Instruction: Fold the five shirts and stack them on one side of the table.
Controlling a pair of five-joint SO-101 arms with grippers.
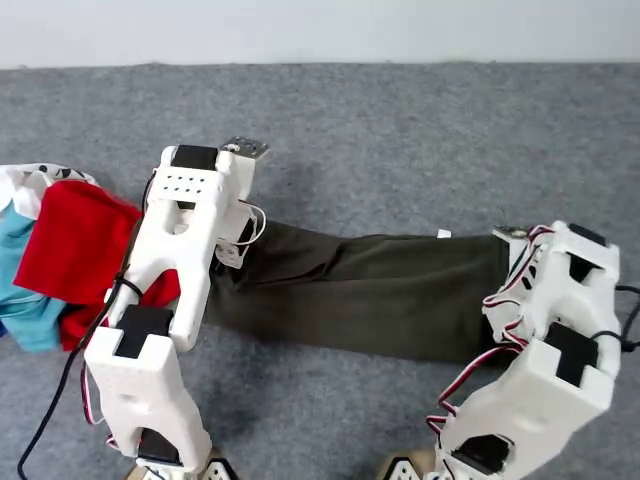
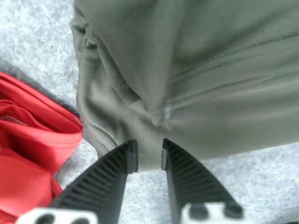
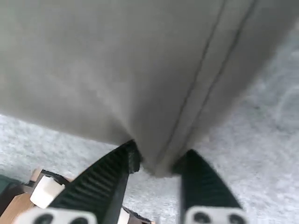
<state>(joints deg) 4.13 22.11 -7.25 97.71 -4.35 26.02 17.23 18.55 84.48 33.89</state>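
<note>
Looking not nipped by the left tool [image 2: 148, 156] and only just being nipped at its edge by the right tool [image 3: 160, 163], the olive shirt [image 1: 370, 290] could get dropped mid-fold.

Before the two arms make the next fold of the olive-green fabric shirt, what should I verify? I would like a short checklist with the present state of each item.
1. Left gripper has no edge of the olive-green fabric shirt between its fingers: not ok.
2. Right gripper has the opposite edge between its fingers: ok.
3. Shirt lies smooth: not ok, creases near the left gripper.
4. Bare grey felt table surface beyond the shirt for folding: ok.
5. Red fabric shirt apart from the olive one: cannot tell, they lie very close.
</note>
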